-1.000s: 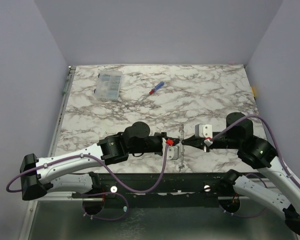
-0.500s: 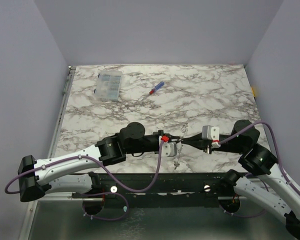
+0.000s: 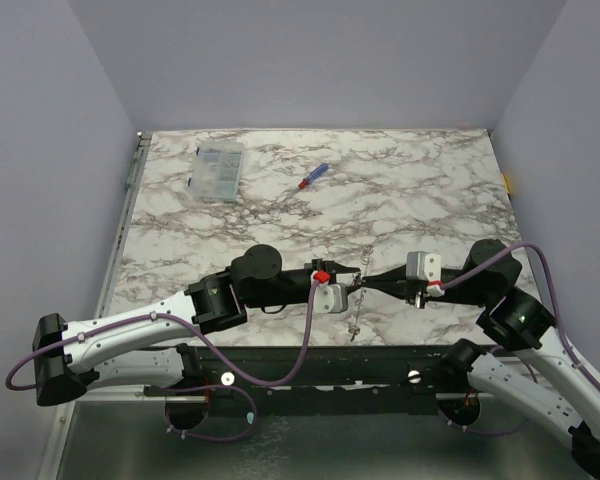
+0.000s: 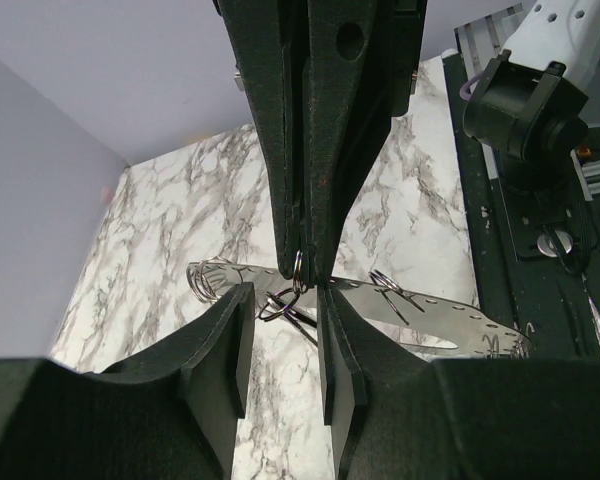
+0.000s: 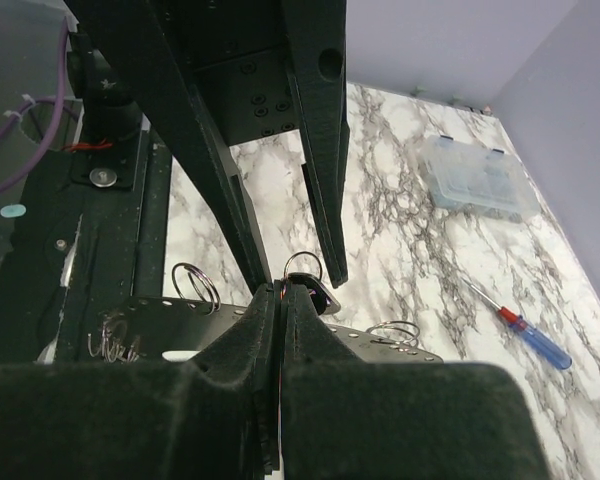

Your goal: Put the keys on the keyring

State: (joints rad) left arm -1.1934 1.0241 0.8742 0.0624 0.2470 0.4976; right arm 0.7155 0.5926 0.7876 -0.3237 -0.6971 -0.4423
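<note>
The keyring (image 3: 356,310) is a pale grey strip with holes and several split rings, hanging between the two grippers near the table's front edge. My right gripper (image 3: 366,284) is shut on a small split ring (image 5: 303,265) at the strip, and a key with a black head (image 5: 327,294) sticks out just past its fingertips. In the left wrist view the strip (image 4: 440,315) runs across behind the pinched ring (image 4: 298,270). My left gripper (image 3: 347,286) is open, its jaws on either side of the right fingertips without touching them. I see no second key.
A clear plastic compartment box (image 3: 217,170) sits at the back left, and a red-and-blue screwdriver (image 3: 313,176) lies at the back middle. The black rail (image 3: 310,365) with both arm bases runs just below the table's front edge, close under the grippers.
The right gripper rose slightly and stayed close to the left one. The left gripper let go of the strip, opened and rose a little. The strip has tilted.
</note>
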